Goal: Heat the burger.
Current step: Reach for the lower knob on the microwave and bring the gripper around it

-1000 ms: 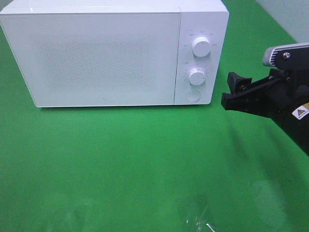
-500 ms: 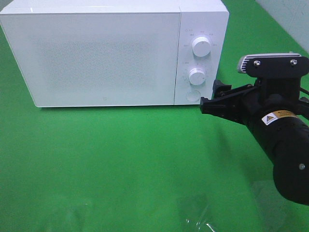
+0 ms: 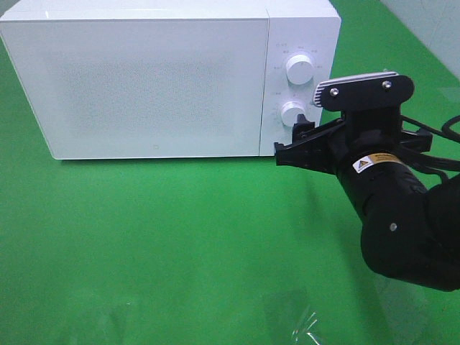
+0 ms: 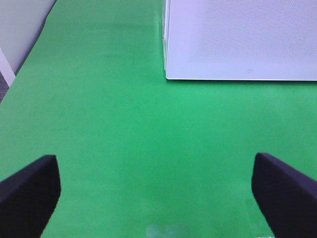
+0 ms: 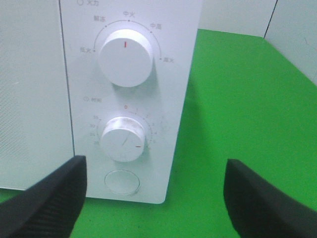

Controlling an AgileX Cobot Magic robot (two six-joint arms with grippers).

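Observation:
The burger is out of view. The white microwave (image 3: 144, 79) stands at the back of the green table with its door shut. My right gripper (image 3: 287, 140) is open, level with the microwave's control panel and close in front of it, covering the round button in the high view. In the right wrist view the right gripper (image 5: 153, 208) frames the upper knob (image 5: 125, 58), the lower knob (image 5: 124, 139) and the round button (image 5: 122, 182); nothing is between its fingers. My left gripper (image 4: 157, 198) is open and empty over bare green cloth, facing the microwave's corner (image 4: 237, 39).
A crumpled bit of clear film (image 3: 305, 327) lies near the table's front edge. A pale wall (image 3: 431, 21) borders the table at the back right. Green cloth (image 3: 180, 237) stretches in front of the microwave.
My right arm has swung left from the table's right side up to the microwave's control panel, its jaws staying open. The microwave has not moved.

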